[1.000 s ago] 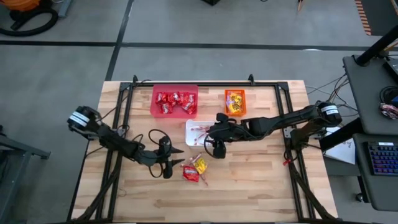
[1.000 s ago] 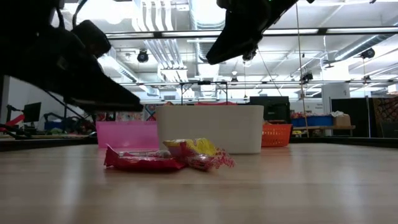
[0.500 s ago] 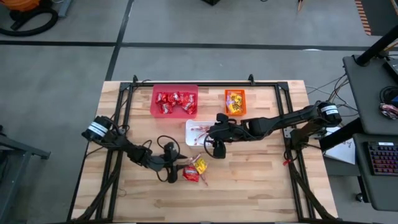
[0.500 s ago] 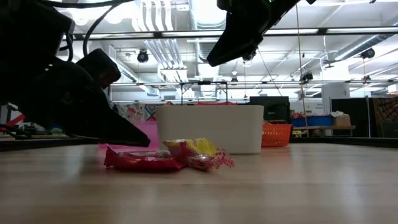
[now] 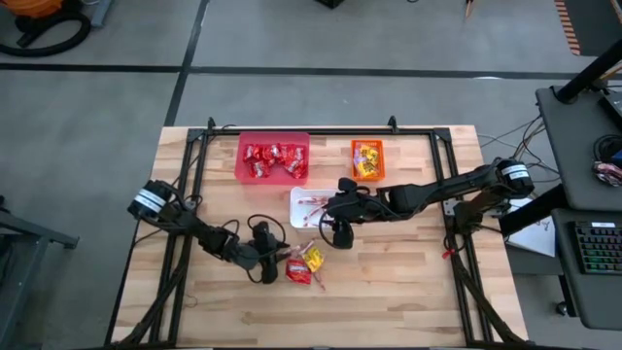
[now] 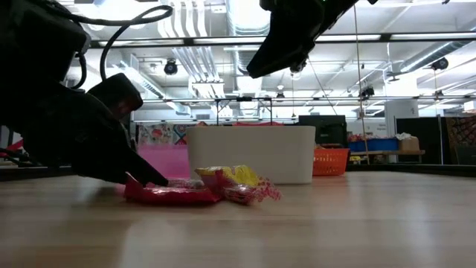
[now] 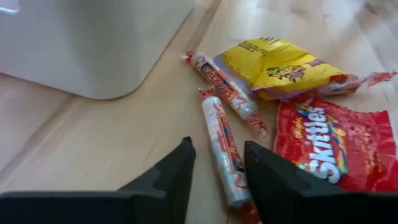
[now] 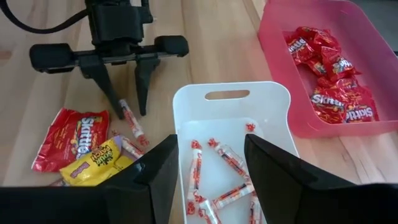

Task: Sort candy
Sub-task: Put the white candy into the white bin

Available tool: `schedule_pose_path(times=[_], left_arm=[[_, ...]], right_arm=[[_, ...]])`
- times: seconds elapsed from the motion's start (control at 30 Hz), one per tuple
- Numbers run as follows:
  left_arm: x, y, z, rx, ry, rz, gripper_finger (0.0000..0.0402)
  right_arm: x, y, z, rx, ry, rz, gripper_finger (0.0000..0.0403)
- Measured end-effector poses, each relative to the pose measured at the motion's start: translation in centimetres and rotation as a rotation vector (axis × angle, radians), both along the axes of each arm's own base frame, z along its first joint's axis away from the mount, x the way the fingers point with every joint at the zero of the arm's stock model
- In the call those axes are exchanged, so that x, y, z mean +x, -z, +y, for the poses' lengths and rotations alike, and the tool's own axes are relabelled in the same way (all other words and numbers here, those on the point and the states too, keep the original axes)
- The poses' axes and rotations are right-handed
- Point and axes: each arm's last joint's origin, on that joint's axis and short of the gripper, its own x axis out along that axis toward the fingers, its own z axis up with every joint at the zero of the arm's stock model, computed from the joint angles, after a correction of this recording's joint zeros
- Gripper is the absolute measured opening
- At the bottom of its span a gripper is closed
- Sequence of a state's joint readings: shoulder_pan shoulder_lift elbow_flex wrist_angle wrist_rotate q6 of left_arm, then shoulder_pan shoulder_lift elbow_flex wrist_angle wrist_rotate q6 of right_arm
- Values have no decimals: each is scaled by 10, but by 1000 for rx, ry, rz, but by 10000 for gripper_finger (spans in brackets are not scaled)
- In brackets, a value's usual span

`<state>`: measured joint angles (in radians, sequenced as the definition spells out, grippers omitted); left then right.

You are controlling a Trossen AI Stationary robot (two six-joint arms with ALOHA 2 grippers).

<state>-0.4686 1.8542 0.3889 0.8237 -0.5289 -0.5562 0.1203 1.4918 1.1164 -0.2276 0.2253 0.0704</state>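
Wood-plank table [image 5: 408, 282] on grey floor [image 5: 97, 117]; left pincer [image 7: 217, 163] parted astride candy stick [image 7: 222, 149], right pincer [image 8: 208, 163] parted, empty.

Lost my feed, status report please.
Left claw open, straddling a candy stick on the table. Right claw open above the white bin. Nothing in the way.

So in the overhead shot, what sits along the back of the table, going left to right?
Pink bin holding red packets → white bin holding thin sticks, set slightly nearer → orange bin holding yellow-orange packets.
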Motion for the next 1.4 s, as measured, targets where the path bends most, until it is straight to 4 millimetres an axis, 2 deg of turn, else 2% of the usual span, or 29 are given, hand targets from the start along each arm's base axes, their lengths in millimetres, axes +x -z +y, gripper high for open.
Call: schedule_pose_path(times=[0.2, 0.27, 0.43, 0.6, 0.8, 0.93, 1.1, 1.27, 1.4], left_arm=[[-3, 4, 2, 25, -8, 46, 29], [-3, 4, 2, 26, -7, 48, 14], [-7, -4, -1, 62, 67, 56, 19], [-19, -21, -1, 59, 178, 37, 12], [-27, -61, 3, 38, 214, -141, 12], [-25, -91, 5, 122, 190, -298, 12], [-24, -116, 8, 216, 141, -443, 16], [-19, -129, 10, 279, 100, -530, 17], [-11, -128, 11, 310, 85, -519, 17]], right_arm=[[0, 0, 1, 0, -2, 1, 178], [-1, 3, 1, -1, -2, 7, 178], [-4, 19, 0, -8, -10, -3, 178], [-6, 32, 2, 39, -67, -81, 178], [-5, 33, 6, 74, -153, -239, 178], [-1, 35, 9, 31, -199, -387, 178], [9, 37, 12, -27, -233, -524, 178], [17, 40, 14, -48, -239, -637, 178], [22, 37, 16, -38, -283, -698, 178]])
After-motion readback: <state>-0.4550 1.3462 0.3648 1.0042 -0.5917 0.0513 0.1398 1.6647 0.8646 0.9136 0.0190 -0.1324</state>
